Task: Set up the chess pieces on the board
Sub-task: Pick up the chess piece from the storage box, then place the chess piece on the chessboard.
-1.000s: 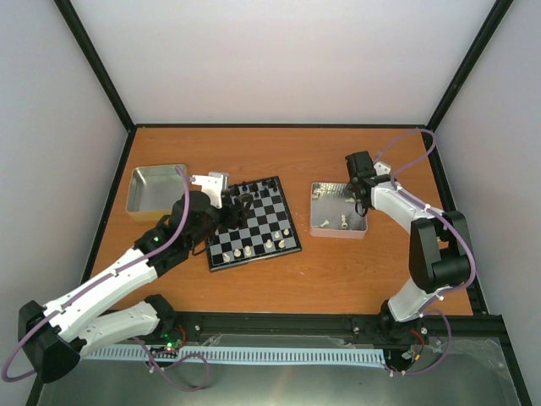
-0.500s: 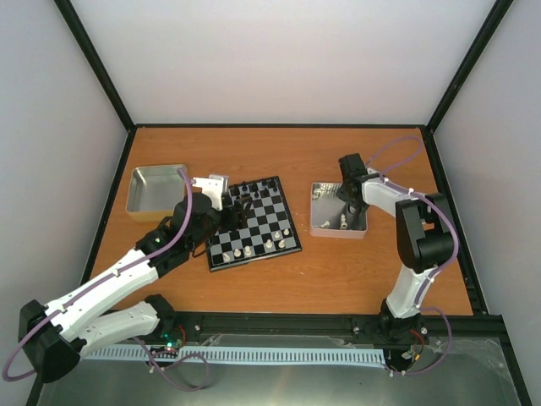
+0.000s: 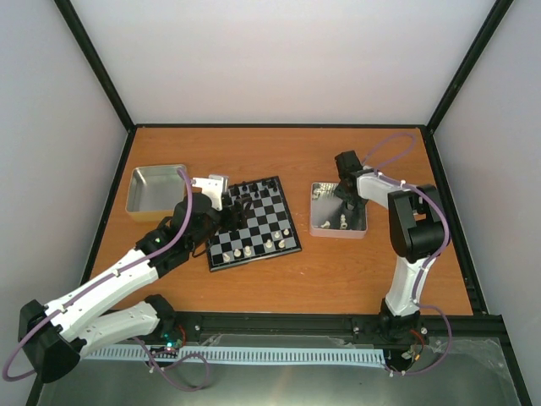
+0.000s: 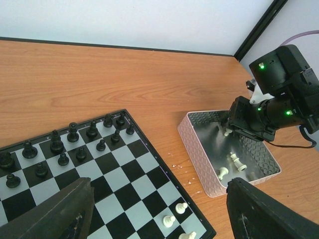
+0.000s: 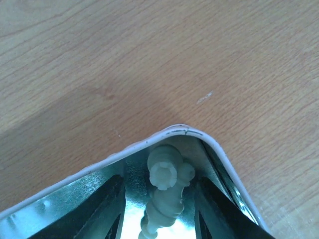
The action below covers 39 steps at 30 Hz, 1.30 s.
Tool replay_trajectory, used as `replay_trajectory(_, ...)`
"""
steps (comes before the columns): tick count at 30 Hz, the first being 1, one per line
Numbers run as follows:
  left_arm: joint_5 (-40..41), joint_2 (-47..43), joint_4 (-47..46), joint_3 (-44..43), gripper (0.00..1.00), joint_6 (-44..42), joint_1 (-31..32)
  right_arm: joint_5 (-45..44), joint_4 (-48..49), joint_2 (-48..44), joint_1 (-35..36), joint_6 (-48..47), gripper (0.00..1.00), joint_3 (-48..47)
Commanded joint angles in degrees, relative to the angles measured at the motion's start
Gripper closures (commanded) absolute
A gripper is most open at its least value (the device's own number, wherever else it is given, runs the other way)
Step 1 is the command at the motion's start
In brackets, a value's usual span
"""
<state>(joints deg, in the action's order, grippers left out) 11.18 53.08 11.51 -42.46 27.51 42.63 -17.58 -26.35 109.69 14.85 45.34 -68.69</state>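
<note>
The board (image 3: 252, 222) lies left of centre, with black figures along its far edge and a few cream-white chess pieces (image 3: 268, 245) near its front. My left gripper (image 3: 237, 207) hovers over it, open and empty; the left wrist view shows white pieces (image 4: 170, 219) under its wide-apart fingers (image 4: 60, 214). My right gripper (image 3: 347, 196) reaches into the far corner of the right silver tray (image 3: 314, 227). There, in the right wrist view, a white piece (image 5: 167, 184) lies against the tray corner between the open fingers (image 5: 102, 209), with gaps on both sides. More white pieces (image 4: 236, 162) lie in that tray.
A second silver tray (image 3: 135, 199) stands at the far left. Black frame posts and white walls enclose the wooden table (image 3: 279, 152). A few white crumbs (image 4: 180, 168) lie between board and tray.
The right arm has folded in, its elbow swinging left, and its gripper has shifted slightly left into the tray's far corner. The left arm has not moved.
</note>
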Motion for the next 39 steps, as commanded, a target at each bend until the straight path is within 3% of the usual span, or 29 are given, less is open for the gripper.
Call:
replay_trajectory(1, 0.77, -0.16, -1.62, 0.01, 0.27, 0.18, -0.49, -2.15, -0.66, 0.14, 0.3, -0.71, 0.6, -0.63)
replay_trajectory(7, 0.82, 0.14, -1.92, 0.02, 0.27, 0.19, -0.45, 0.83, -0.03, 0.33, 0.3, -4.07, 0.65, -0.3)
replay_trajectory(17, 0.41, 0.59, -2.25, -0.08, 0.26, 0.32, -0.44, 2.96, 1.06, -0.7, 0.3, -6.03, 0.91, 0.72)
replay_trajectory(27, -3.43, 2.96, -3.66, 0.06, 0.26, 0.86, -0.53, 14.81, 7.87, -10.92, 0.32, -3.51, 0.9, 5.98)
replay_trajectory(32, -10.49, 6.42, -5.79, -0.43, 0.23, 2.17, -0.62, 24.5, 10.85, -17.67, 1.23, -0.39, 0.89, 10.93)
replay_trajectory(39, -19.81, 11.13, -13.41, -0.18, 0.22, 4.93, -0.62, 34.59, 17.4, -28.34, 7.94, 7.19, 0.87, 18.86)
